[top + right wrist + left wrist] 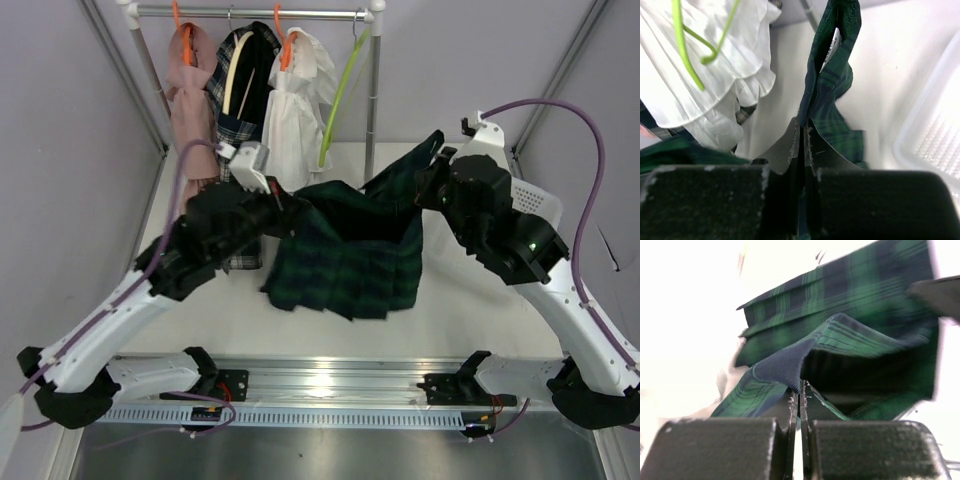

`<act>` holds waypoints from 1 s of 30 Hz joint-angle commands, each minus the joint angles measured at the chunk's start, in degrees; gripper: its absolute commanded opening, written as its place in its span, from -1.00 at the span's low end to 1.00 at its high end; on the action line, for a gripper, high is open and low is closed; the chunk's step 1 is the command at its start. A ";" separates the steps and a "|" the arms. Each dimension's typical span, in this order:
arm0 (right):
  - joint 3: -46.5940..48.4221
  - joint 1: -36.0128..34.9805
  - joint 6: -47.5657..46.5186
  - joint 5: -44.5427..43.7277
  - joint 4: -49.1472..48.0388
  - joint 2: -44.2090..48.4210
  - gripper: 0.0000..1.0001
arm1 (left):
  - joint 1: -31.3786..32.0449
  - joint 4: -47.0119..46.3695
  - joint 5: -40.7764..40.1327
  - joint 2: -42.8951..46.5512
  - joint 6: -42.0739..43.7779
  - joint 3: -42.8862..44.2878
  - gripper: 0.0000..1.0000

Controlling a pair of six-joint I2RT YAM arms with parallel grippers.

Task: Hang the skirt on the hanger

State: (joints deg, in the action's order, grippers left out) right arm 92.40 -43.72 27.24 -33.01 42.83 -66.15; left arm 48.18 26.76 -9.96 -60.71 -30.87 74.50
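Note:
The dark green tartan skirt [355, 250] hangs lifted between my two grippers above the table, its lower part draping down. My left gripper [285, 205] is shut on the skirt's left waist edge [790, 365]. My right gripper [432, 175] is shut on the right waist edge [832, 60], where a white label shows. The lime-green hanger [340, 95] hangs on the rail at the back right, next to the white ruffled garment; it also shows in the right wrist view [687, 55].
A clothes rail [260, 13] at the back holds a pink garment [190, 90], a navy-and-white checked garment [240, 85] and a white ruffled garment [295, 105] on orange and cream hangers. A white basket [535, 200] stands at the right, behind my right arm.

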 commanded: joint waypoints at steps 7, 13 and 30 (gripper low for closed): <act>8.06 0.92 -4.13 -2.41 -0.73 1.37 -1.00 | -0.46 16.21 -2.88 4.45 7.76 16.81 -1.00; -1.06 -2.58 2.36 -1.71 -0.55 6.55 -1.00 | -0.37 18.41 -1.29 7.70 6.27 13.23 -1.00; -49.33 -12.26 24.00 -0.56 -8.11 21.85 0.24 | -1.16 3.82 5.91 15.79 -5.25 -34.86 -1.00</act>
State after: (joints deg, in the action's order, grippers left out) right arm 43.03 -55.02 47.46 -31.05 37.45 -46.11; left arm 47.68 36.45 -5.52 -46.61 -33.80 40.27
